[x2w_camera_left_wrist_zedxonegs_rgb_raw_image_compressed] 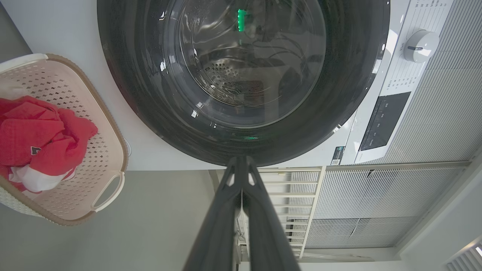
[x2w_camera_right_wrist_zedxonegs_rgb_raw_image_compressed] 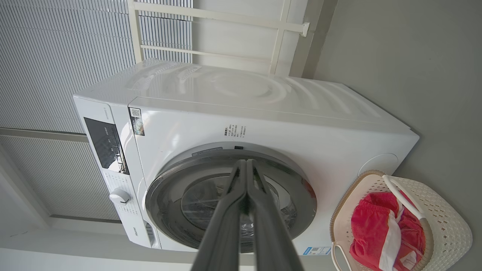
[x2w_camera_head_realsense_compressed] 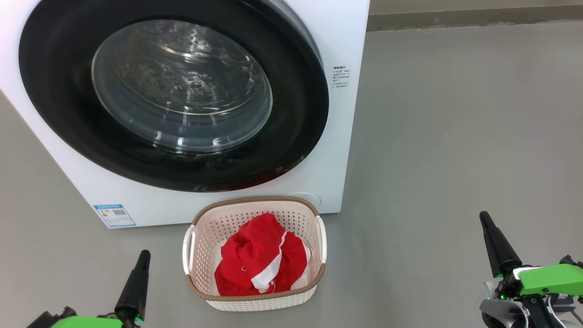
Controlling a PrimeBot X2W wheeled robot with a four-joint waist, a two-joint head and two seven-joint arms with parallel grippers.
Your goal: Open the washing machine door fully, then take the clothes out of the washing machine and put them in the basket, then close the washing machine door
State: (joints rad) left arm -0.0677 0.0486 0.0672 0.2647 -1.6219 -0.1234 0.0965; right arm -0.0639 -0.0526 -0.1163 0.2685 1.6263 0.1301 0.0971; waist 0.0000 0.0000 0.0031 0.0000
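The white washing machine (x2w_camera_head_realsense_compressed: 346,114) fills the upper left of the head view, its round black-rimmed door (x2w_camera_head_realsense_compressed: 173,95) lying flat against the front. Through the glass I see the steel drum. In front of it on the floor stands the cream basket (x2w_camera_head_realsense_compressed: 255,200) with the red and white clothes (x2w_camera_head_realsense_compressed: 259,262) piled inside. My left gripper (x2w_camera_head_realsense_compressed: 143,255) is shut at the lower left, clear of the basket. My right gripper (x2w_camera_head_realsense_compressed: 483,216) is shut at the lower right, far from everything. The wrist views show the door (x2w_camera_left_wrist_zedxonegs_rgb_raw_image_compressed: 241,75) (x2w_camera_right_wrist_zedxonegs_rgb_raw_image_compressed: 229,199), basket (x2w_camera_left_wrist_zedxonegs_rgb_raw_image_compressed: 109,124) (x2w_camera_right_wrist_zedxonegs_rgb_raw_image_compressed: 437,210) and clothes (x2w_camera_left_wrist_zedxonegs_rgb_raw_image_compressed: 41,139) (x2w_camera_right_wrist_zedxonegs_rgb_raw_image_compressed: 372,226).
Grey floor (x2w_camera_head_realsense_compressed: 455,136) spreads to the right of the machine. A control panel with a white dial (x2w_camera_left_wrist_zedxonegs_rgb_raw_image_compressed: 421,45) sits on the machine's front. A white ribbed wall and a white rail frame (x2w_camera_right_wrist_zedxonegs_rgb_raw_image_compressed: 211,15) stand behind the machine.
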